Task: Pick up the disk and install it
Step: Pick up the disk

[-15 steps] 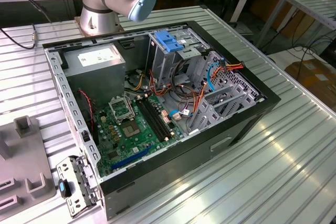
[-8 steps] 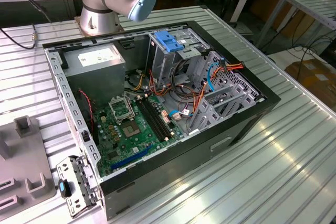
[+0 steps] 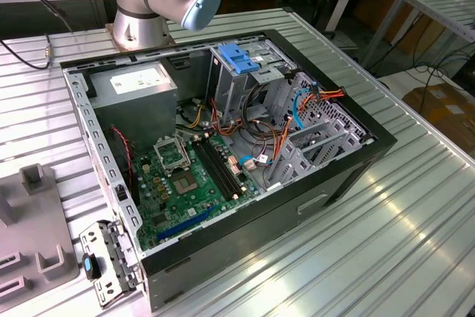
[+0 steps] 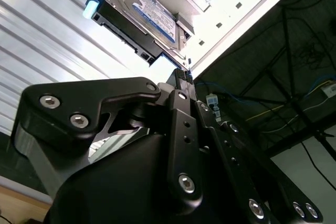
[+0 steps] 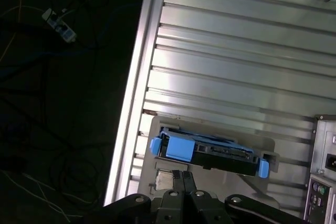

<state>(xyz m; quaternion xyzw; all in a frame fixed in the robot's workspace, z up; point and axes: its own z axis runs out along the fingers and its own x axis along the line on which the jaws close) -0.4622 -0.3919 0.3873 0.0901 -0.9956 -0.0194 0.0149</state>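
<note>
The disk (image 5: 210,153) lies on a grey holder (image 5: 157,127), long side along the grooves of the counter (image 5: 236,66). Its label (image 4: 153,18) cannot be read. The gripper (image 5: 183,176) is narrow, empty.

I can read no text from here. In the second wrist view the disk (image 4: 137,22), lying near the edge of the ribbed table (image 4: 44,35), carries a blue-and-white label (image 4: 156,18) on its flat face, but the print is too small for me to make out. In the exterior view a white label (image 3: 136,79) lies on the power supply (image 3: 145,105) in a corner of the computer case (image 3: 326,183), equally illegible.
</note>
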